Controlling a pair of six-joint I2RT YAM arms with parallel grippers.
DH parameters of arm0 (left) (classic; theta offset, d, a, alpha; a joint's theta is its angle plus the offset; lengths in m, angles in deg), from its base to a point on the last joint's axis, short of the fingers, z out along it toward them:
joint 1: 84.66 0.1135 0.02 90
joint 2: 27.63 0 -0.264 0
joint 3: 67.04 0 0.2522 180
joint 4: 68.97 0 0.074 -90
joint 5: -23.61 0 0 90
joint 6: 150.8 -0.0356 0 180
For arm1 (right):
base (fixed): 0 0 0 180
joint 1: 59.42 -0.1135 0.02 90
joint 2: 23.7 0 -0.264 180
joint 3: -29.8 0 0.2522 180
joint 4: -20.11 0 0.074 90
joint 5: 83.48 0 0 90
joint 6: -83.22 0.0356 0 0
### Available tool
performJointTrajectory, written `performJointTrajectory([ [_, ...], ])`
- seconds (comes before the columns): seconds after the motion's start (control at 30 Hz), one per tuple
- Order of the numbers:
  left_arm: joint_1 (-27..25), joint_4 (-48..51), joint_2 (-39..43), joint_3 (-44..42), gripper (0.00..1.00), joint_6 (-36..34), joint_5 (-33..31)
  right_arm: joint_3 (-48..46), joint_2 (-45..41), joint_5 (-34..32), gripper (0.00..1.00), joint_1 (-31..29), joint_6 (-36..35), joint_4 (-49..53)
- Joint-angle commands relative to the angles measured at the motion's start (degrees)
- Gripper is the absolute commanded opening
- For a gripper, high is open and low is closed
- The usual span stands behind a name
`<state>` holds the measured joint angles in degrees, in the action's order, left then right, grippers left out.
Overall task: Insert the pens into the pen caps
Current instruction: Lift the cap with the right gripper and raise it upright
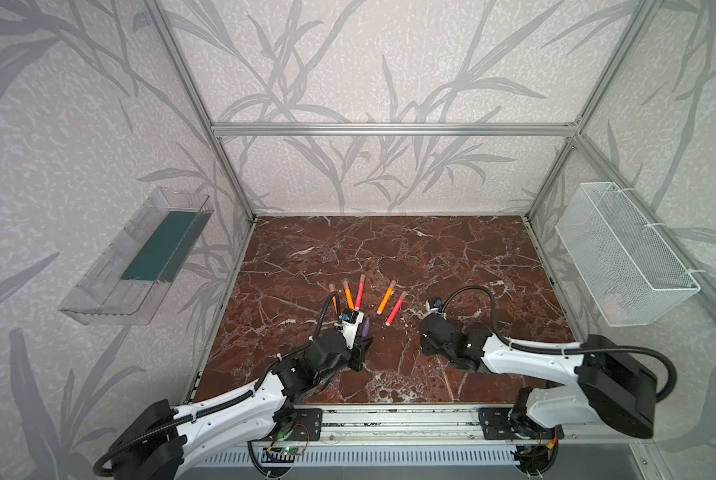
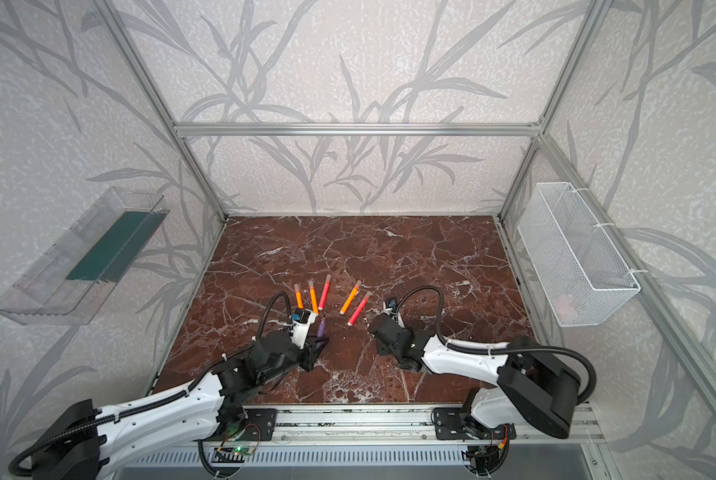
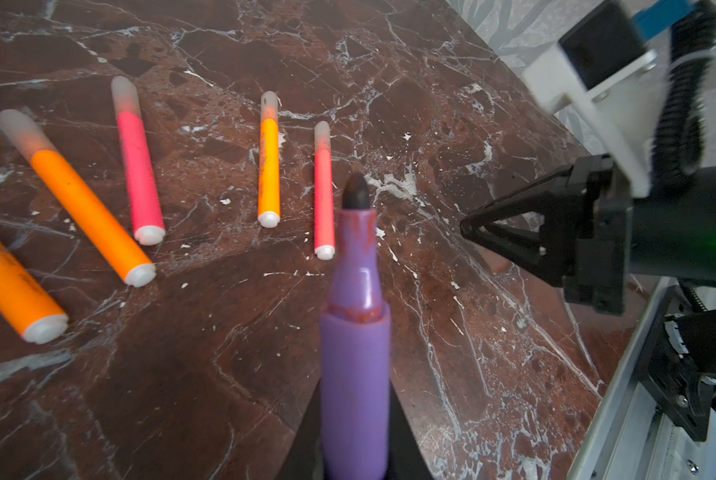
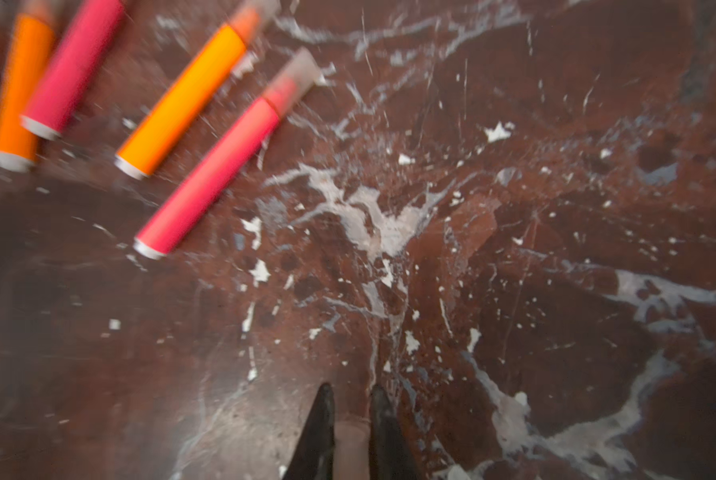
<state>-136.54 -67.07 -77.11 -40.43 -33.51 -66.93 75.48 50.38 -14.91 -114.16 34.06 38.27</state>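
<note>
My left gripper [image 3: 354,457] is shut on a purple pen [image 3: 354,353], whose bare dark tip [image 3: 355,191] points away over the table; both top views show this pen [image 1: 365,327] [image 2: 320,327]. Across from it, my right gripper [image 4: 352,395] is shut on a pale pinkish pen cap [image 4: 350,449]; in the left wrist view this gripper [image 3: 466,227] hangs to the side of the pen's tip, apart from it. Several orange and red-pink pens [image 1: 385,297] lie on the table with pen caps [image 1: 392,284] on them, beyond both grippers.
The table is brown marble [image 1: 389,249]. A clear plastic bin [image 1: 140,257] hangs on the left wall and a white wire basket [image 1: 626,253] on the right wall. An aluminium rail [image 1: 389,424] runs along the front edge.
</note>
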Motion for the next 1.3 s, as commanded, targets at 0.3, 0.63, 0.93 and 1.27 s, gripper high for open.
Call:
performJointTrajectory([
  [0.3,-8.1,-19.2,-20.6,5.0,0.00,3.1,3.3,-6.0,-20.7,4.9,0.00,0.3,3.4,-20.1],
  [0.63,-9.7,-14.4,-18.7,5.1,0.00,3.7,-7.4,-0.9,-19.2,-4.8,0.21,0.6,1.2,-7.4],
  [0.93,-9.7,-11.0,-12.7,3.0,0.00,2.9,-10.2,0.2,-11.2,1.4,0.30,1.0,2.7,4.3],
  [1.27,-9.7,-9.0,-10.6,2.8,0.00,2.3,-10.2,0.9,4.8,3.9,0.37,1.0,3.9,4.2],
])
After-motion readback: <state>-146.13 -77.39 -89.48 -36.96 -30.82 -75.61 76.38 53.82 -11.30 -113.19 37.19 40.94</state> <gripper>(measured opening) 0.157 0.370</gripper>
